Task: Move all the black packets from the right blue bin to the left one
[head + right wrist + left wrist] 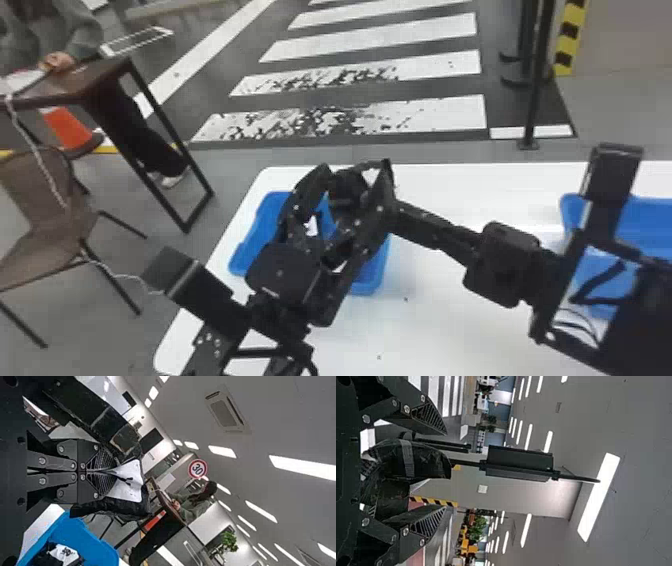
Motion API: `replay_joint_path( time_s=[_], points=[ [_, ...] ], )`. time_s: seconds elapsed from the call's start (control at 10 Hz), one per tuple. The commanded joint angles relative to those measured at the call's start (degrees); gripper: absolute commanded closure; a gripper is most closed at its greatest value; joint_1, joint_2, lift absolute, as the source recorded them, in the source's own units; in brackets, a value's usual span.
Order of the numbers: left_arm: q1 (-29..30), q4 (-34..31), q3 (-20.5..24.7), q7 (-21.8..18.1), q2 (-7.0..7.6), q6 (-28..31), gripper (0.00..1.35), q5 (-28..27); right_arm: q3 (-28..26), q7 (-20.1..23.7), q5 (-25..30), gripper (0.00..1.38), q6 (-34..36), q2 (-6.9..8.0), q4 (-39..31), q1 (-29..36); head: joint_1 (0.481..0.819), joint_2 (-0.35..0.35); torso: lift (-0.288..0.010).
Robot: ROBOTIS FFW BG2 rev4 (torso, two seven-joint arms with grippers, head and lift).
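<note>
In the head view my left gripper (356, 171) stands over the left blue bin (260, 225), its fingers spread around a black packet (346, 191). The left wrist view shows this packet (403, 465) between the separated fingers of my left gripper (443, 471). My right gripper (432, 230) reaches in from the right, close against the left one, its tips hidden there. In the right wrist view my right gripper (113, 471) is shut on the packet with a white label (128, 483). The right blue bin (645, 217) is partly behind the right arm.
Both bins stand on a white table (440, 310). Black packets with a white label (65, 554) lie in a blue bin (89, 540) under the right gripper. A brown chair (40, 200) and a dark table (75, 82) stand off to the left.
</note>
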Motion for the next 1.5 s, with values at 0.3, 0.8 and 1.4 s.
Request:
replay_joint_path(
  time_s=[0.3, 0.8, 1.4],
  points=[
    [0.15, -1.13, 0.25, 0.70, 0.00, 0.57, 1.21, -3.31, 0.35, 0.06, -0.79, 1.19, -1.70, -0.13, 0.24, -0.30, 0.675, 0.350, -0.140],
    [-3.22, 2.11, -0.43, 5.53, 0.79, -1.54, 1.21, -7.30, -1.48, 0.06, -0.33, 0.18, -4.09, 0.14, 1.09, 2.65, 0.655, 0.350, -0.140],
    [-21.79, 36.28, 10.08, 6.85, -2.72, -7.59, 0.21, -15.42, -15.64, -0.03, 10.64, 0.12, -5.50, 2.51, -2.57, 10.95, 0.678, 0.338, -0.140]
  ],
)
